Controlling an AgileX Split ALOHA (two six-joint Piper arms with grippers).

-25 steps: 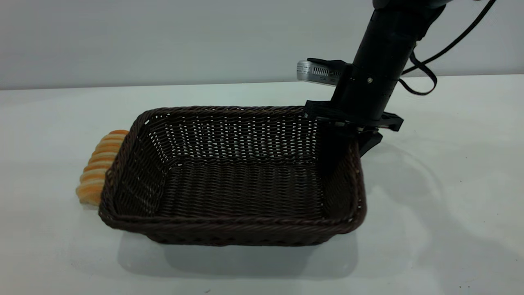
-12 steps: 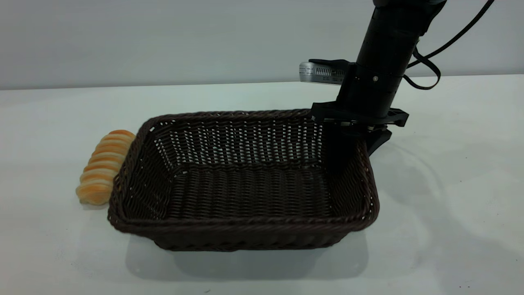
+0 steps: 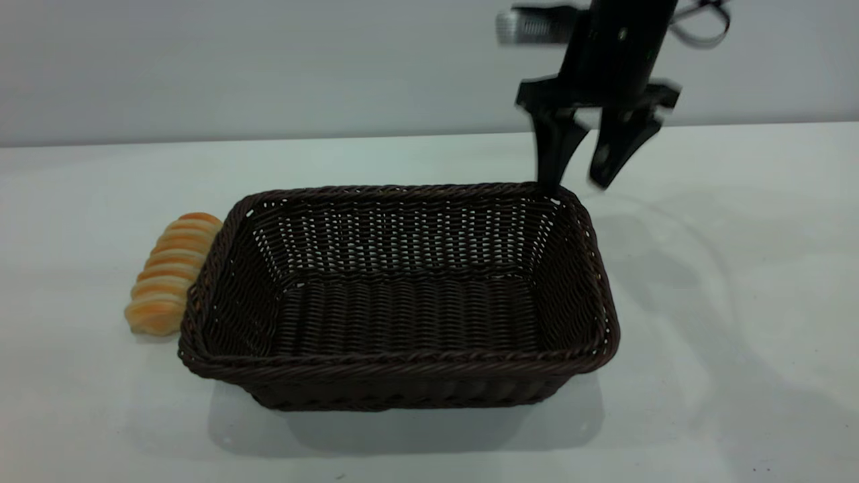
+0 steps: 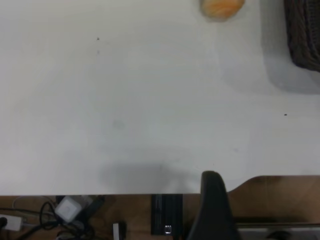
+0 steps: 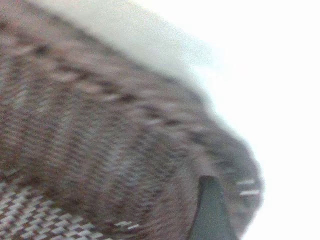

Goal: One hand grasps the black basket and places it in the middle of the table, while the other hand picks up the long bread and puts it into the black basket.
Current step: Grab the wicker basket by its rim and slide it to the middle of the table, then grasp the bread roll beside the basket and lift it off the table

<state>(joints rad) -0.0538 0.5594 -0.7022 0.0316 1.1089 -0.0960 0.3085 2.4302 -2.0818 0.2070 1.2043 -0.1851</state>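
Long bread (image 3: 168,274) partly hidden — the black basket (image 3: 402,295) covers its inner side; in the left wrist view only one end shows (image 4: 222,7), cut off at the frame edge, with a corner of the basket (image 4: 304,35) also cropped. Right wrist view blurred: weave (image 5: 100,150) and one dark fingertip (image 5: 210,212), little else. Left tool hard to read — a single dark finger (image 4: 212,205) over the counter (image 4: 150,100) edge; cannot tell its spread. Right tool (image 3: 580,184) above the basket's far right corner, motion-smeared, fingers parted, holding nothing, one tip just at the rim. Basket sits flat on the counter (image 3: 725,302); bread touches its left wall, outside.
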